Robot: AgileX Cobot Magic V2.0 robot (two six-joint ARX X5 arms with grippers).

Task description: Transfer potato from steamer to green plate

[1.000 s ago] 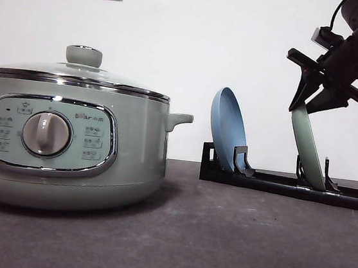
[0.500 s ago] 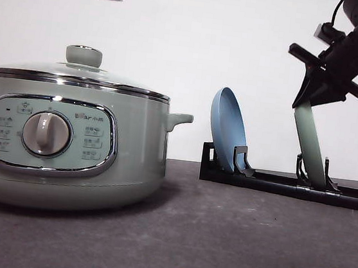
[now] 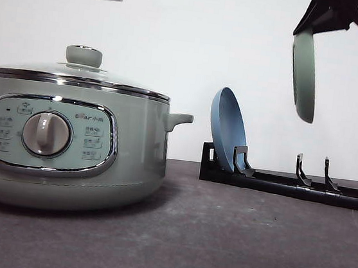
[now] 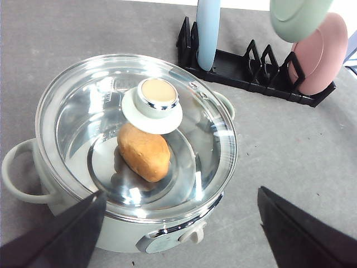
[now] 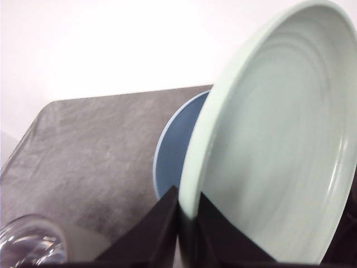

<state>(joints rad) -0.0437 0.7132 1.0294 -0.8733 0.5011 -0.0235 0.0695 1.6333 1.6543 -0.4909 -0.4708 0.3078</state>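
Now the right gripper is gripping the pale matte green plate by its rim, hanging edge-on above the black rack; the left gripper is gaping open over the lidded sage-green steamer

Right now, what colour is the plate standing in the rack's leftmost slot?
Blue; the blue plate shows best in the front view.

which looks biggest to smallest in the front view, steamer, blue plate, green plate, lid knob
1. steamer, by far the largest, though it sits nearest the camera
2. blue plate and green plate: both edge-on and alike in height, so not ranked
3. lid knob, smallest
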